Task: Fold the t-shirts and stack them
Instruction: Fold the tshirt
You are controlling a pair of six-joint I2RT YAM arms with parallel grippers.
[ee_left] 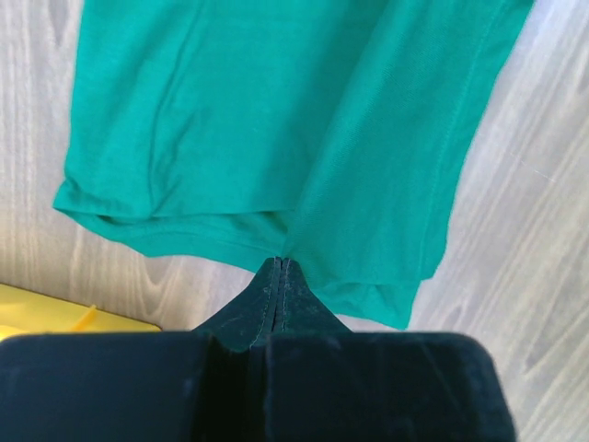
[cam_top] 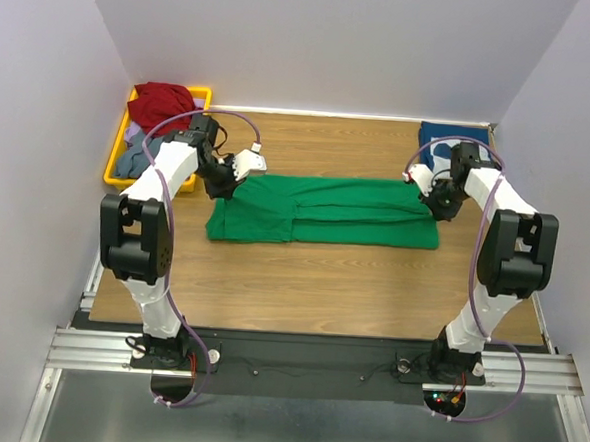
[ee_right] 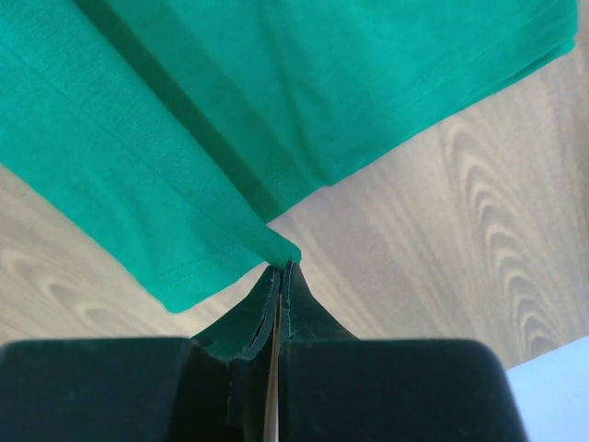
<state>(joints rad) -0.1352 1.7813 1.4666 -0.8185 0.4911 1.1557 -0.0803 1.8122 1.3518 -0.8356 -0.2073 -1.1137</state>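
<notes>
Pinched shut, the left gripper [ee_left: 281, 269] and right gripper [ee_right: 281, 272] each hold a sliver at opposite ends of the green t-shirt [cam_top: 326, 211], which lies folded lengthwise on the desk [cam_top: 301, 282]. So thin a bite may slip, and uneven lifting would skew the fold. How much cloth the jaws hold is visible. The navy t-shirt [cam_top: 442, 137] sits mostly behind the right arm.

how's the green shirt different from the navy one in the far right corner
The green t-shirt is plain; the navy t-shirt carries a white print. The green one lies as a long folded strip across mid-table; the navy one sits compact, partly behind the right arm. The left hand and right hand pinch the green one's ends; nothing holds the navy one. Both lie on the table.
</notes>
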